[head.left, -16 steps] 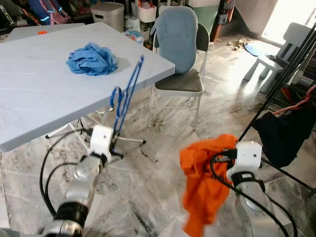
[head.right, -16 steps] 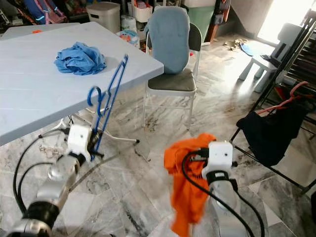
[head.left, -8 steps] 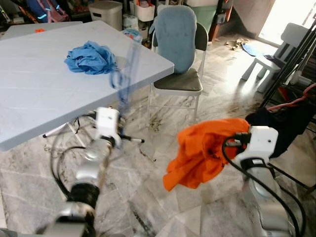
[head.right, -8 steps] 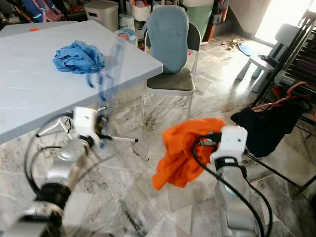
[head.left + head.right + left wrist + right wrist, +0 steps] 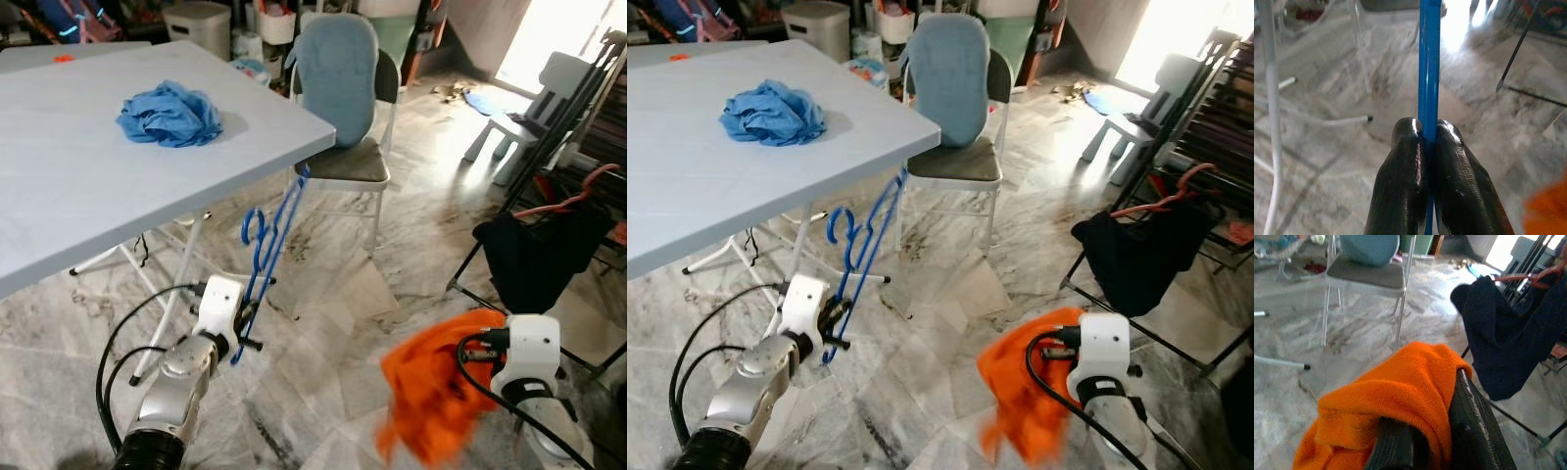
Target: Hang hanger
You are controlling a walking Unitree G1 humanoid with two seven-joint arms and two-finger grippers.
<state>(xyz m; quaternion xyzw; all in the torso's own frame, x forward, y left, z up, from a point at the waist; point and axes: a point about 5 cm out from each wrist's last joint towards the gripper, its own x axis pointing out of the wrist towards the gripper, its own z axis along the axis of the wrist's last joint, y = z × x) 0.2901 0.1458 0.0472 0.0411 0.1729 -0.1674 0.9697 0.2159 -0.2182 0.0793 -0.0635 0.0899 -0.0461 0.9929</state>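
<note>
The left gripper (image 5: 1425,147) is clamped on the blue hanger (image 5: 269,250), its two black fingers (image 5: 1405,171) pressed together on either side of the thin blue bar, low in front of the robot and over the marble floor (image 5: 333,323). The hanger rises tilted from the gripper, its hook to the left and its upper end reaching up to just below the near corner of the desk (image 5: 69,186); whether it touches the desk edge cannot be told. The right gripper (image 5: 1425,431) is closed on an orange garment (image 5: 1396,396), which drapes over both fingers and hangs down in a bunch to the left of the right wrist (image 5: 519,352), blurred at its lower edge. On the desk lies a crumpled blue cloth (image 5: 168,113), well back from the edge. Behind the desk corner stands a folding chair (image 5: 358,157) with a light blue cover (image 5: 338,64) over its backrest. To the right, a dark drying rack (image 5: 588,88) carries a black garment (image 5: 534,259) hanging from a red hanger (image 5: 568,201), near the right arm. Farther back by the bright doorway stands a small white chair (image 5: 529,108).
</note>
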